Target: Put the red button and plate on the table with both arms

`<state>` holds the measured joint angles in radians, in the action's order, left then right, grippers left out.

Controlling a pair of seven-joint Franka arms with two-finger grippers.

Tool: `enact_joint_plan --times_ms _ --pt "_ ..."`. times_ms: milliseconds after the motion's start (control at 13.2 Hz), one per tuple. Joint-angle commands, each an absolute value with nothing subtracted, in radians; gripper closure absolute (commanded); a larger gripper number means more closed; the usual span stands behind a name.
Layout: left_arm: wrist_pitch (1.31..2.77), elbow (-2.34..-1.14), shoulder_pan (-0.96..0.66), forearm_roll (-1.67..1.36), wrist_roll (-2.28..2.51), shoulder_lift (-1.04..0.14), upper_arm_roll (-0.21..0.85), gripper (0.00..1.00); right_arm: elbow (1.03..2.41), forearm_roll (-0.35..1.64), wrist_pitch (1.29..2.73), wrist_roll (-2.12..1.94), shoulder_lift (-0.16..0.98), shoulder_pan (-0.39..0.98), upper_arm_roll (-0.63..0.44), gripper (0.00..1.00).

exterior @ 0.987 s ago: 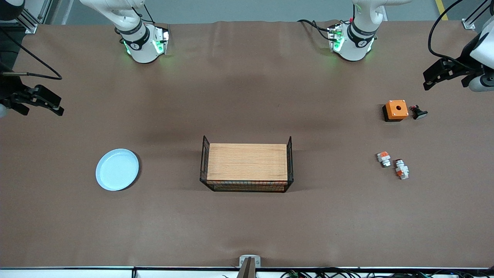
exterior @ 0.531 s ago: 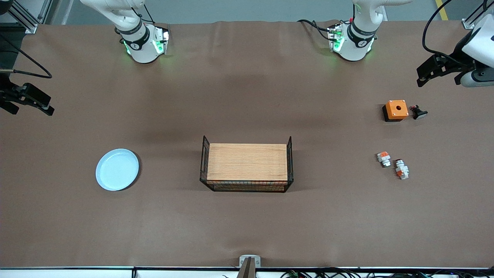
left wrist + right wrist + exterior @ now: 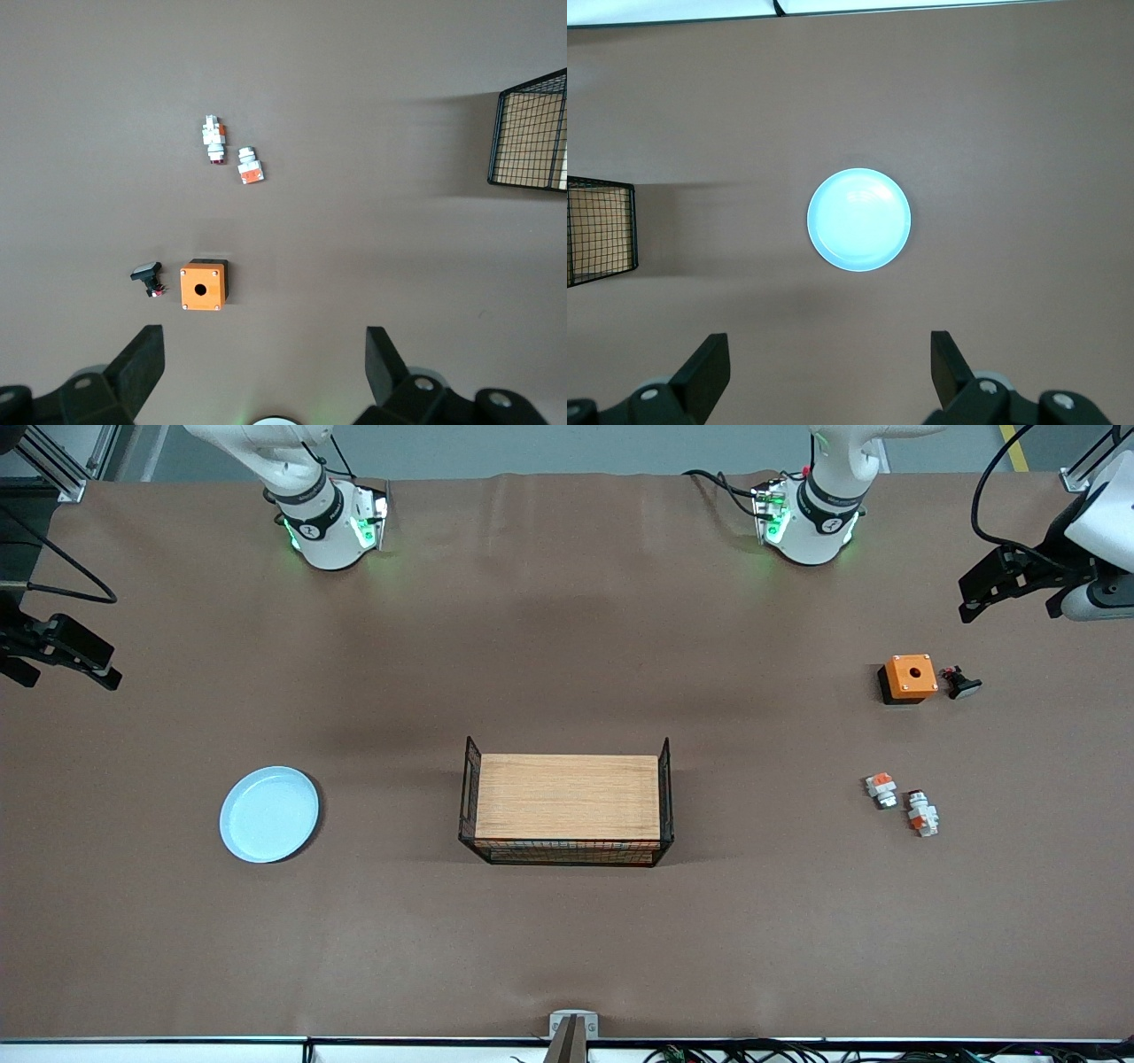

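Observation:
The red button [image 3: 921,813] [image 3: 213,140], white with a red middle, lies on the brown table [image 3: 567,939] toward the left arm's end. The pale-blue plate [image 3: 268,814] [image 3: 858,219] lies flat on the table toward the right arm's end. My left gripper [image 3: 974,602] [image 3: 266,359] hangs open and empty over the table's end by the left arm, well apart from the button. At the table's edge by the right arm, my right gripper [image 3: 102,669] [image 3: 830,363] hangs high, open and empty, apart from the plate.
A black wire basket with a wooden floor [image 3: 567,802] stands mid-table. An orange box with a hole [image 3: 909,677] and a small black switch part [image 3: 961,683] lie farther from the front camera than the button. A short white block with an orange top [image 3: 881,788] lies beside the button.
Both grippers have drifted a little: the right one outward toward its end of the table, the left one slightly toward the robots' bases. Nothing on the table has moved.

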<state>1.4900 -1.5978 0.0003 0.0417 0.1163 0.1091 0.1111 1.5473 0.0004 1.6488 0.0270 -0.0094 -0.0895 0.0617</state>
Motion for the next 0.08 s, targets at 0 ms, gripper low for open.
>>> enact_joint_plan --times_ms 0 --pt "1.473 -1.589 0.0 0.035 0.101 0.118 0.104 0.0 1.525 0.008 1.646 0.029 0.002 -0.098 0.069 0.0"
